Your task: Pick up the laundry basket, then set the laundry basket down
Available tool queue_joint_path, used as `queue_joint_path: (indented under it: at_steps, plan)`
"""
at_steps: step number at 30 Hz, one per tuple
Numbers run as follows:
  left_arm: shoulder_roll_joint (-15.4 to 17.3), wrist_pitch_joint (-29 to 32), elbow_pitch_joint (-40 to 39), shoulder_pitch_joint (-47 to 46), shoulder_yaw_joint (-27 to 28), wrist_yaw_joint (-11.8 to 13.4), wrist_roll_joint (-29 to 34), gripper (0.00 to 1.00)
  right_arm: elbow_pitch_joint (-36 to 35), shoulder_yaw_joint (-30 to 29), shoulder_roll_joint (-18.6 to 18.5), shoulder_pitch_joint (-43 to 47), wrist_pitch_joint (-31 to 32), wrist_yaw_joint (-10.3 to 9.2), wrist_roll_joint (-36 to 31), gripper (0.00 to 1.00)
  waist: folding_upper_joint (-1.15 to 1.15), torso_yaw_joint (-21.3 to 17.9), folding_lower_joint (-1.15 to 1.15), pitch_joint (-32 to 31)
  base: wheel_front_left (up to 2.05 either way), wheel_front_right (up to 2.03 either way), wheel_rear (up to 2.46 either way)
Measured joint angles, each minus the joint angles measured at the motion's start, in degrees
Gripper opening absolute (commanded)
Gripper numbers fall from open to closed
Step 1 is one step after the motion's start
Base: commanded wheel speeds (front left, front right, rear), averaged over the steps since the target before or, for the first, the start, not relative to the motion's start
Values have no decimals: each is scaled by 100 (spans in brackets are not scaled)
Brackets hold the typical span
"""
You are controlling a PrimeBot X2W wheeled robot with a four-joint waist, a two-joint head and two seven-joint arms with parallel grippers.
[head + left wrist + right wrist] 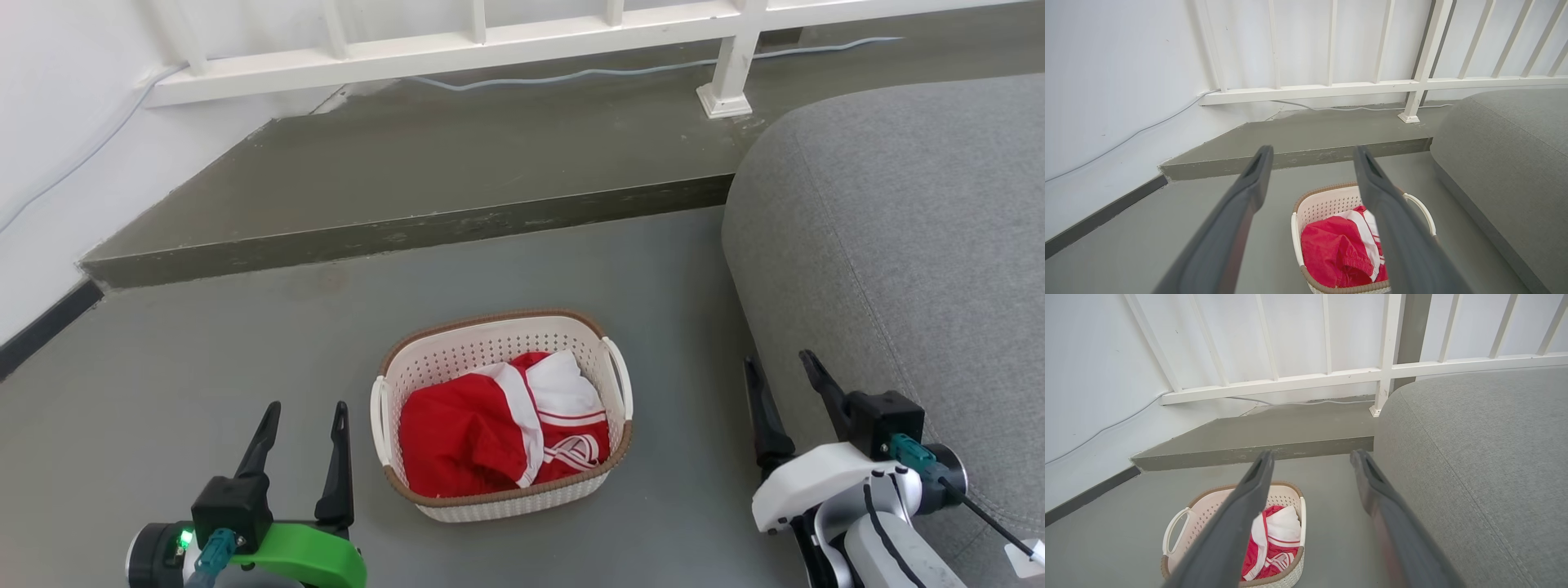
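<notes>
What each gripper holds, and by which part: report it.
Nothing is held. The left gripper and right gripper are both open, flanking the laundry basket on the floor without touching it.

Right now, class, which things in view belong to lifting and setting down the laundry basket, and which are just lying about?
Belong to the job:
laundry basket, on the floor
left gripper, open
right gripper, open

Just lying about:
red-and-white garment, inside the basket
grey sofa
white railing
pale cable
</notes>
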Motion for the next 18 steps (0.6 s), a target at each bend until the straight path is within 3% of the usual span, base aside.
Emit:
queue_joint_path:
  at_steps: [12,13,18]
  plan:
    - [-16,0,-68,79,31,1,1,100,-76,-85,41,97,0,0,-67,100,0,23,0,13,0,0,0]
    - [-18,0,-77,80,31,1,1,0,-81,-89,42,109,0,0,-88,0,0,26,0,14,0,0,0]
    - [-55,27,160,120,-43,0,-8,0,131,-69,111,269,5,10,-82,0,0,29,0,17,0,0,0]
